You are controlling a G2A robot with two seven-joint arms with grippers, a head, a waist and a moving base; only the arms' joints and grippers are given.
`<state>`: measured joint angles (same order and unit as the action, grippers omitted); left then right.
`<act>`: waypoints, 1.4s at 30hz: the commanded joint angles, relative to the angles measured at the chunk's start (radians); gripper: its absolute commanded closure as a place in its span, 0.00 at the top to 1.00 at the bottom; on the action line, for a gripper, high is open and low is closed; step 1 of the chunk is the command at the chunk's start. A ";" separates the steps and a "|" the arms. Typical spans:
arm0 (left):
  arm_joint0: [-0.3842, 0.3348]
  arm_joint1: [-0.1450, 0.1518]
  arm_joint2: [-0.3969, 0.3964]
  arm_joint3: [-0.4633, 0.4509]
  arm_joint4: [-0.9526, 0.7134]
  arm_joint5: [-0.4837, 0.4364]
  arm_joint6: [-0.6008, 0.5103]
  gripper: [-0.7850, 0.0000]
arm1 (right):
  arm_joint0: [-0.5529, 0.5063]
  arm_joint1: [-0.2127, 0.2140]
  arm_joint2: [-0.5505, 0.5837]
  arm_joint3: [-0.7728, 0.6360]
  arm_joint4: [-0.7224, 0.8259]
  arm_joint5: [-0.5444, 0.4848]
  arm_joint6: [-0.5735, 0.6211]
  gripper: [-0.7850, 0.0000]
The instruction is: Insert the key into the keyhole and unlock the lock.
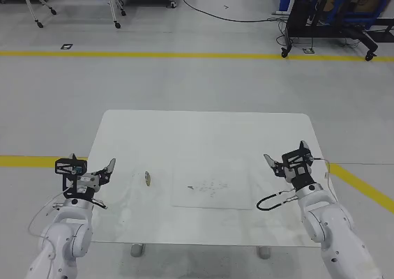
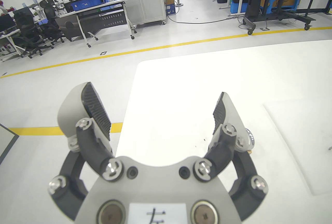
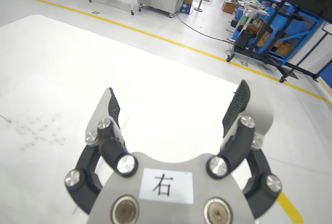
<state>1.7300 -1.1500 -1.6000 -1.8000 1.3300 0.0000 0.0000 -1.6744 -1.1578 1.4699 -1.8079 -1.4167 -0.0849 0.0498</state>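
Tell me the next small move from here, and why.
Probably ease the right gripper toward the key, the small thin piece on the mat in the middle of the table. Its fingers are open and empty, as are the left gripper's.

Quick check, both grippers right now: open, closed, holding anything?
Left gripper: open, holding nothing.
Right gripper: open, holding nothing.
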 commanded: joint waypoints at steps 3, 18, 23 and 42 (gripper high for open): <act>0.000 0.000 0.000 0.000 0.000 0.000 0.000 1.00 | 0.047 -0.008 -0.102 0.027 -0.031 -0.060 0.025 1.00; 0.000 0.000 0.000 0.000 0.000 0.000 0.000 1.00 | 0.073 -0.011 -0.155 0.055 0.065 -0.216 0.043 1.00; 0.000 0.000 0.000 0.000 0.000 0.000 0.000 1.00 | 0.103 -0.012 -0.204 0.066 0.067 -0.328 0.037 1.00; 0.000 0.000 0.000 0.000 0.000 0.000 0.000 1.00 | 0.564 -0.104 -0.608 0.550 0.195 -0.664 0.177 0.61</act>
<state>1.7300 -1.1500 -1.6000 -1.8000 1.3300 0.0000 0.0000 -1.1241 -1.2576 0.8725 -1.2779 -1.2244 -0.7457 0.2124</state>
